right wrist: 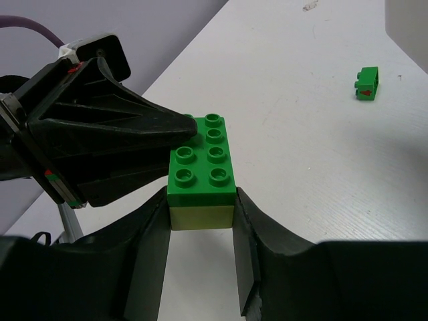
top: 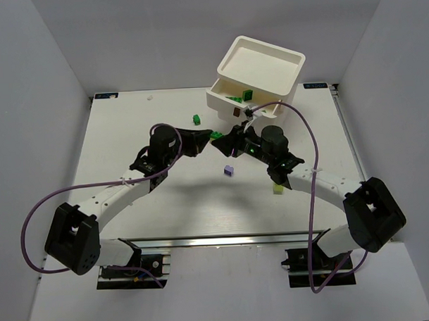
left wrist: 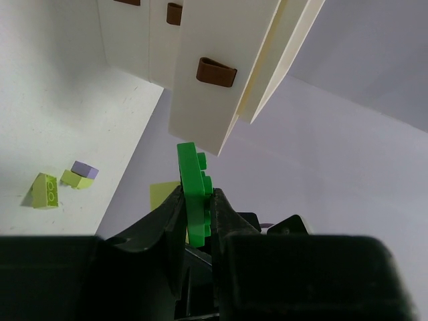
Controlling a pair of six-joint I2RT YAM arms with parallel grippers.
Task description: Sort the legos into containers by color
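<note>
Now we see the green brick (right wrist: 200, 157) studded onto a lime brick (right wrist: 200, 217), the pair held between our two hands over the middle of the desk (top: 128, 114), just short of the drawers (top: 257, 74). Our left hand (left wrist: 197, 200) is clamped on the far end of the green brick, while our right hand (right wrist: 200, 197) is closed against both sides of the lime brick beneath it. The green brick's long axis runs from one hand to the other, so we judge the coming move turns on pulling the two apart across their joint.
</note>
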